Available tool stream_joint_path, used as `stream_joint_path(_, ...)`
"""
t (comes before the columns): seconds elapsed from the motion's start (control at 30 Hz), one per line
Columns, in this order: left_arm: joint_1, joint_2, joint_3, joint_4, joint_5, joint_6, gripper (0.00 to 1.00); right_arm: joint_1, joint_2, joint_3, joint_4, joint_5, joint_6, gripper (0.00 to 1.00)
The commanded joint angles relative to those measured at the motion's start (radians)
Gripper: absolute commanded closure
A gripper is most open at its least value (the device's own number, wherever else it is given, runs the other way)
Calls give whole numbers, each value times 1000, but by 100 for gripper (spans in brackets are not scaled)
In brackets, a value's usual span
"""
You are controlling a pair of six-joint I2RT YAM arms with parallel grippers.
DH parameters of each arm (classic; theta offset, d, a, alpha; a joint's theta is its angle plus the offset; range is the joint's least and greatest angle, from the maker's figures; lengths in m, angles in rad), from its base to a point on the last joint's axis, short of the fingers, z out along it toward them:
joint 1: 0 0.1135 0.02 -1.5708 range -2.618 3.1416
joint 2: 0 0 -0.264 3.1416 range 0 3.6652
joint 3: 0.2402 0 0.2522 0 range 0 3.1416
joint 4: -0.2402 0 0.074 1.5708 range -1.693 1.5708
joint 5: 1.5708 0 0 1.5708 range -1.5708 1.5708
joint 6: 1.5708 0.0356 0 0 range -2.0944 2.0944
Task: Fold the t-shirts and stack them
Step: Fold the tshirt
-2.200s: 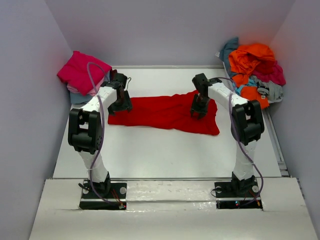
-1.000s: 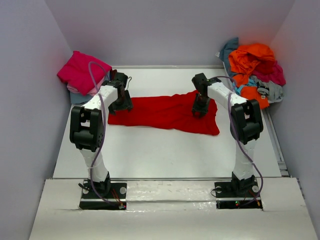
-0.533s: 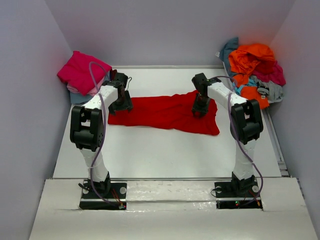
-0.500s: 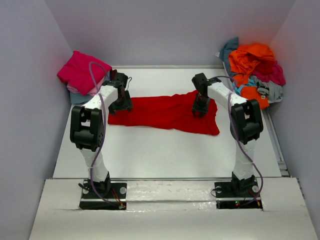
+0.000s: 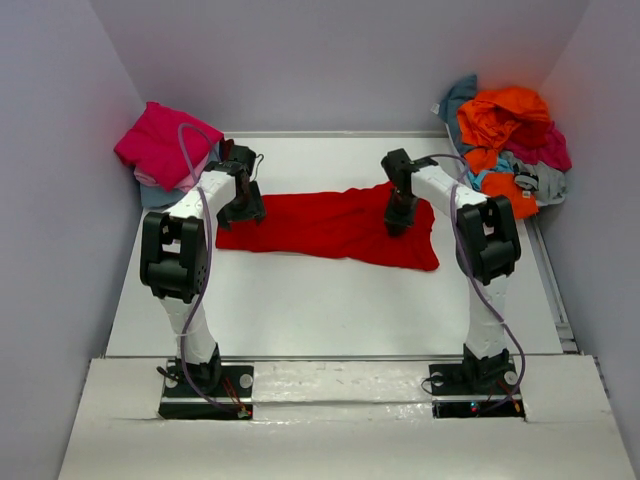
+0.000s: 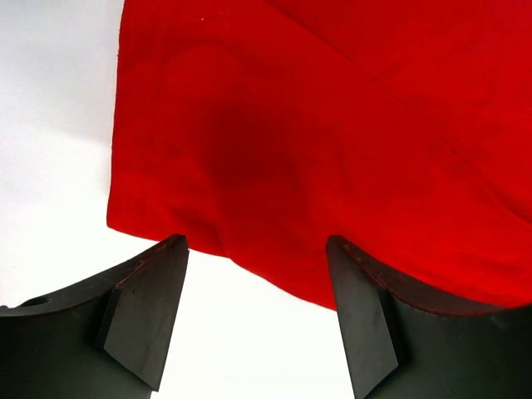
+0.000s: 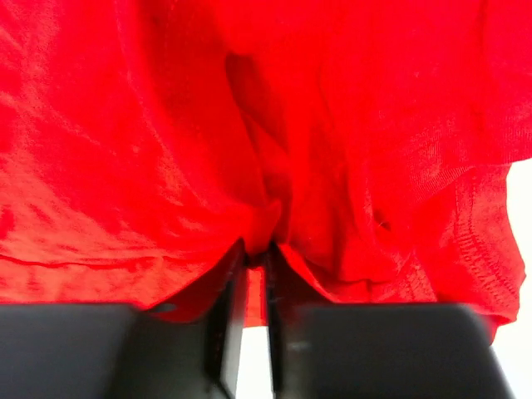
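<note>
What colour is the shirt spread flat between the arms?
Bright red t-shirt, best in top external view.

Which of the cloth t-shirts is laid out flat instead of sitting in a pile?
The bright red t-shirt, spread in the middle; the rest are heaped in the far-left stack and far-right pile.

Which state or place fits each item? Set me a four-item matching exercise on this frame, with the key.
1 left gripper
2 right gripper
3 magenta t-shirt
4 orange t-shirt

A topmost in the far-right corner
B pinching a fold of the red t-shirt
C open, at the red t-shirt's left end
D topmost in the far-left corner

Pairs: 1-C, 2-B, 3-D, 4-A
</note>
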Motion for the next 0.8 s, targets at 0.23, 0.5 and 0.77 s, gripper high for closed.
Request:
stream_joint_path(0.23,-5,-6,23,-18,-8,10,21,6,-20,89,-6,36,-10,93)
stream_joint_path(0.5,-5,-6,9,-11,-4,6,21,6,9,207,-34,16,-47,93)
stream_joint_path(0.77,-5,-12,1,-8,-1,3,21,6,91,372,-66,-26,-95,93)
